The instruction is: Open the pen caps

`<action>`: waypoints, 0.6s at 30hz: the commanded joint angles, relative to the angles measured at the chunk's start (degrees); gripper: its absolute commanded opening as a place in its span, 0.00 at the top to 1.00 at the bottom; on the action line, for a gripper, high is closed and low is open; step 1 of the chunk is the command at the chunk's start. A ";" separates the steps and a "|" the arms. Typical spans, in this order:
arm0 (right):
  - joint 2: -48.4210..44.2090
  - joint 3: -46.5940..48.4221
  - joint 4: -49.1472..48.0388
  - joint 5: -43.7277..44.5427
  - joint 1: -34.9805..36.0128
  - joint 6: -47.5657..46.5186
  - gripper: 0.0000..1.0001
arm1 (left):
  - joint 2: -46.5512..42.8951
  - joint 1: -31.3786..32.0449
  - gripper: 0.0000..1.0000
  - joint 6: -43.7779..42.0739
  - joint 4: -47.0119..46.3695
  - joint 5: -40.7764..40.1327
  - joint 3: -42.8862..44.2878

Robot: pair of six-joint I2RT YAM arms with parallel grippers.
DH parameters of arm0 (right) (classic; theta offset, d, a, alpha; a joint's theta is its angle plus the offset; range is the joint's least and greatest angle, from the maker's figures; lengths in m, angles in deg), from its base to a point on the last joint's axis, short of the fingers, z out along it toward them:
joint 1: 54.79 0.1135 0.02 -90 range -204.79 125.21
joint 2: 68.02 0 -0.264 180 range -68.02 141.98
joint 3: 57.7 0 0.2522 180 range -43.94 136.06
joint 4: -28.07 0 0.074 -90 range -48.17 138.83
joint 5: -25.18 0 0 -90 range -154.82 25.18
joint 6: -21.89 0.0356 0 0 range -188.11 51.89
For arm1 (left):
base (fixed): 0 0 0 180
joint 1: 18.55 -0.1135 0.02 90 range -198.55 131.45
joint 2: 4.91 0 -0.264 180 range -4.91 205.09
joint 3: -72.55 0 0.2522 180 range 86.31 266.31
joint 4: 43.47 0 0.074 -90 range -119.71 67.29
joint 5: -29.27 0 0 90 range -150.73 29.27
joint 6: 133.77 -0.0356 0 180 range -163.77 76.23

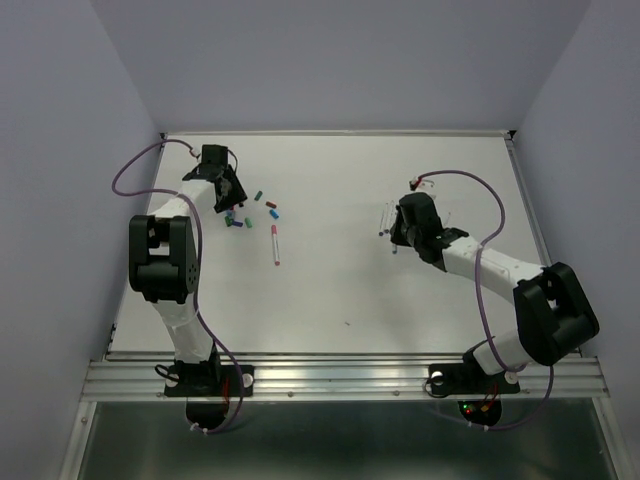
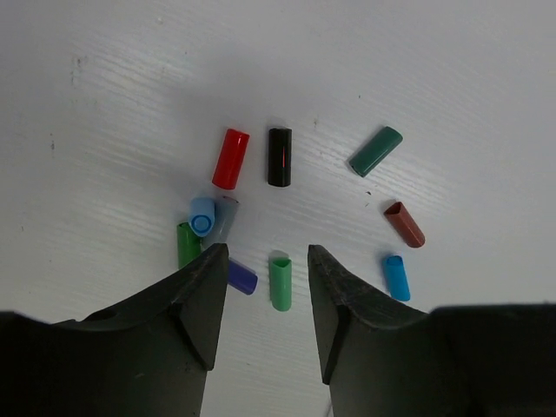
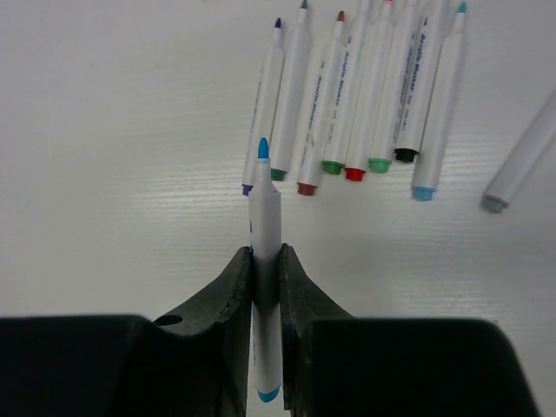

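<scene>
The left gripper (image 2: 267, 261) stands with its fingers moderately apart and empty. A light green cap (image 2: 281, 283) lies on the table (image 2: 104, 104) between them, and the other pen caps (image 2: 279, 156) lie loose from 10 to 3 o'clock. The right gripper (image 3: 265, 261) is clamped on a blue-tipped pen (image 3: 264, 204), tip bare. The uncapped pens (image 3: 365, 95) lie in a row at 1 o'clock. Recommended: lay the blue-tipped pen parallel beside that row, bringing it low before release — it will likely roll.

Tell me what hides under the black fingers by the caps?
A dark blue cap and a dark green cap poke out from under one finger. Their covered ends, and anything else beneath, cannot be seen.
</scene>
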 commanded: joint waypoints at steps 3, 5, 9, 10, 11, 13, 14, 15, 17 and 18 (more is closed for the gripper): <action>0.29 4.54 4.15 6.34 -4.92 1.59 0.96 | -6.93 0.95 0.39 -1.64 -1.25 2.83 1.80; 1.08 5.33 4.24 6.69 -6.51 1.41 0.96 | -9.56 1.22 0.31 -1.99 -1.95 5.55 0.75; 4.33 7.53 4.24 9.41 -10.12 -0.78 0.96 | -14.05 1.48 0.20 -2.52 -3.88 8.01 -1.80; 6.17 8.14 4.33 9.76 -11.60 -1.31 0.95 | -14.75 1.48 0.17 -2.69 -4.24 8.62 -3.02; 7.14 8.67 4.24 9.50 -12.31 -1.92 0.96 | -15.46 1.57 0.16 -2.87 -4.50 9.76 -3.56; 10.31 10.78 4.24 8.98 -14.59 -3.59 0.95 | -16.78 1.66 0.09 -3.22 -4.86 10.73 -4.61; 11.19 11.57 4.24 8.71 -15.13 -4.30 0.95 | -17.30 1.74 0.08 -3.22 -5.12 10.83 -4.96; 11.98 12.62 4.24 8.80 -15.66 -4.65 0.94 | -17.57 1.74 0.05 -3.22 -5.29 11.09 -5.14; 13.83 13.51 4.24 7.75 -17.24 -5.27 0.93 | -18.01 1.83 0.04 -3.13 -5.47 11.70 -5.93; 14.36 14.29 4.24 7.66 -17.24 -5.53 0.93 | -18.10 1.83 0.04 -3.05 -5.65 11.88 -6.20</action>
